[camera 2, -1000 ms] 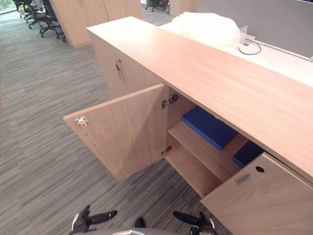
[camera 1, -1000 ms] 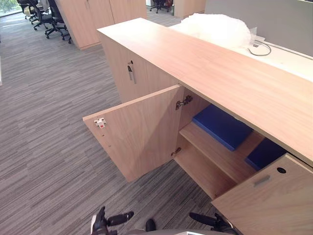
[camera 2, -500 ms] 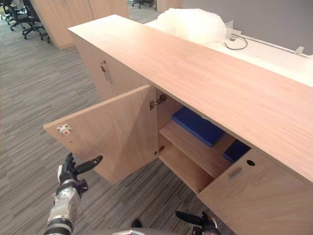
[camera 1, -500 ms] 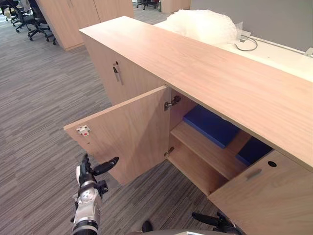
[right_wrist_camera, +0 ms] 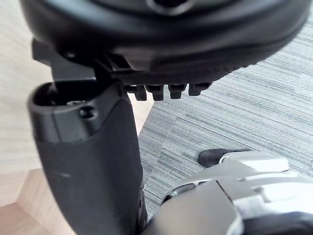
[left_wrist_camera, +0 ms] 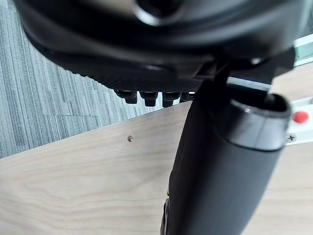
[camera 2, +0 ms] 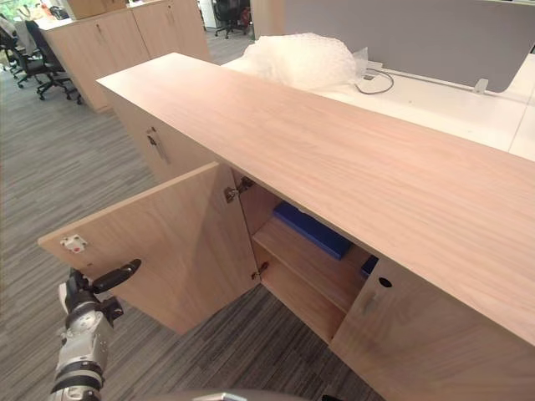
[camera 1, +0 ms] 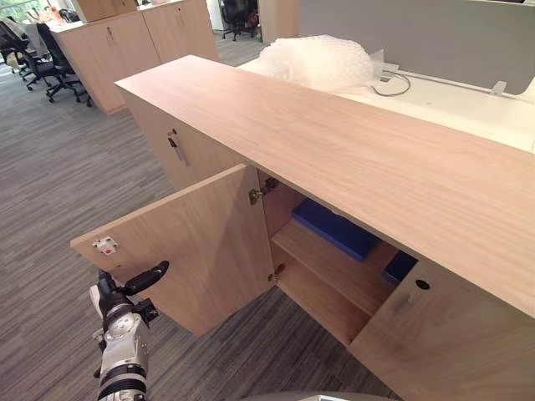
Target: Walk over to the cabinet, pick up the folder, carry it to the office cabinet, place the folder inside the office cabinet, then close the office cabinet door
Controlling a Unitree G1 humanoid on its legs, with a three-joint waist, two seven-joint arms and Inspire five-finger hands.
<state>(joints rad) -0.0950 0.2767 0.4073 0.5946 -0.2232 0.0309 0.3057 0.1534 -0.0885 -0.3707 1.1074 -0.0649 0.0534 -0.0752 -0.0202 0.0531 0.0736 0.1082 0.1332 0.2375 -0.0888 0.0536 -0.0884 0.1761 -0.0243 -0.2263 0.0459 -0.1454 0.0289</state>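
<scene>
The office cabinet (camera 1: 334,142) is a long, low unit in pale wood. One of its doors stands open. Inside, on the upper shelf (camera 1: 334,271), lies the folder (camera 1: 334,227). It is deep blue, flat and rectangular, lying on its face toward the back of the compartment, partly under the cabinet's top. A second blue item (camera 1: 399,266) of the same colour lies on that shelf nearer the right door (camera 1: 451,351), which hides most of it.

The left door (camera 1: 201,259) swings wide out from the cabinet, with a small white catch (camera 1: 105,246) bearing a red spot at its free corner. The left hand (camera 1: 113,296) is raised just beside that free edge, below the catch. Its thumb points at the door, its fingers are relaxed, and it holds nothing. Whether it touches the wood cannot be told.

The right hand (right_wrist_camera: 88,161) shows in its own wrist view over grey carpet by the cabinet's wood, fingers loose and apart from the thumb, also holding nothing.

Behind the cabinet, a heap of bubble wrap (camera 1: 318,63) sits on a white desk (camera 1: 451,104).
</scene>
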